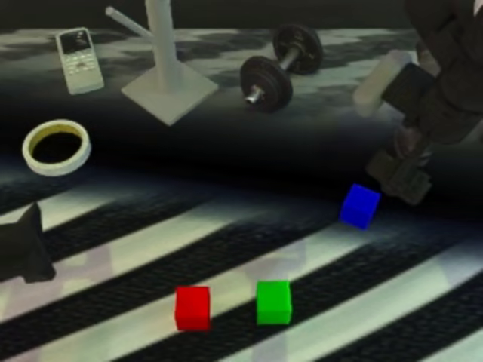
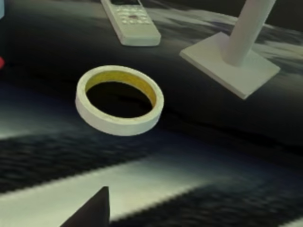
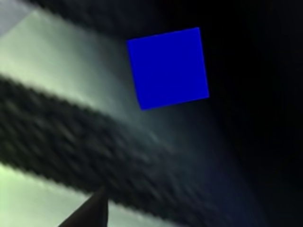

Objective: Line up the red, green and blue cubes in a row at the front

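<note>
Closest below the right wrist camera: smooth blue cube (image 3: 168,67), lying free on the striped, ribbed cloth (image 1: 226,249). Right gripper (image 1: 400,175) just beside that cube (image 1: 359,206), at the right of the table; jaw state impossible to tell. At the front, matte red cube (image 1: 192,308) and green cube (image 1: 273,302) side by side, slightly apart. Left gripper (image 1: 26,249) parked at the left edge, near a tape ring (image 1: 56,147); jaws likewise unclear.
</note>
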Controlling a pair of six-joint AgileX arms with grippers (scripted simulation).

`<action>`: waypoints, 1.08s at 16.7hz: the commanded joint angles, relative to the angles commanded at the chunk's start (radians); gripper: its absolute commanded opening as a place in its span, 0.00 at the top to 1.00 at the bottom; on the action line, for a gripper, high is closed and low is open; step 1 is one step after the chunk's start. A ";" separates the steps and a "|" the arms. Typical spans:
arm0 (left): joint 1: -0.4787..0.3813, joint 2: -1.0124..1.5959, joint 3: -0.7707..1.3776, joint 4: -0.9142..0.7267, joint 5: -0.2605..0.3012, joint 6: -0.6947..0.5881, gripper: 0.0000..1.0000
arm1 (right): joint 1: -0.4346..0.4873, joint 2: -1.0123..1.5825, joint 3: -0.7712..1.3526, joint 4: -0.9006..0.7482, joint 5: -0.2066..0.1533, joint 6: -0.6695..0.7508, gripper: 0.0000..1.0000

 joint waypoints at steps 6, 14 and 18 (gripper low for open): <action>0.126 -0.279 -0.184 0.208 0.013 0.228 0.00 | 0.064 0.306 0.266 -0.164 0.003 -0.091 0.00; 0.139 -0.311 -0.199 0.233 0.015 0.253 0.00 | 0.065 0.335 0.287 -0.174 0.003 -0.099 0.00; 0.139 -0.311 -0.199 0.233 0.015 0.253 0.00 | 0.069 0.373 0.211 -0.058 0.004 -0.099 0.00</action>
